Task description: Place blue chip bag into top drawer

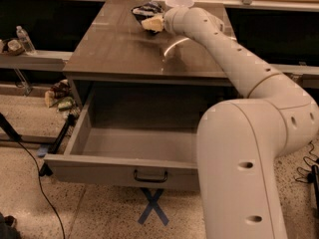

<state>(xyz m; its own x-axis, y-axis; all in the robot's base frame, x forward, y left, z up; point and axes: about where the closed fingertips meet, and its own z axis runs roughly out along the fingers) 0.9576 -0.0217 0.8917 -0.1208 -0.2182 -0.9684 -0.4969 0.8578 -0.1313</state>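
Observation:
The blue chip bag (147,10) lies at the far end of the brown tabletop, dark with white patches, partly hidden by my gripper. My gripper (152,23) reaches over the table from the right and sits right at the bag's near side. The top drawer (124,171) stands pulled wide open below the tabletop, its grey inside bare, with a small dark bar handle (150,175) at the centre of its front panel.
A white bowl (179,2) stands just right of the bag. My white arm (234,59) crosses the table's right half, and its base (244,173) covers the drawer's right end. A side shelf holds a water bottle (25,39) at left. Cables lie on the floor.

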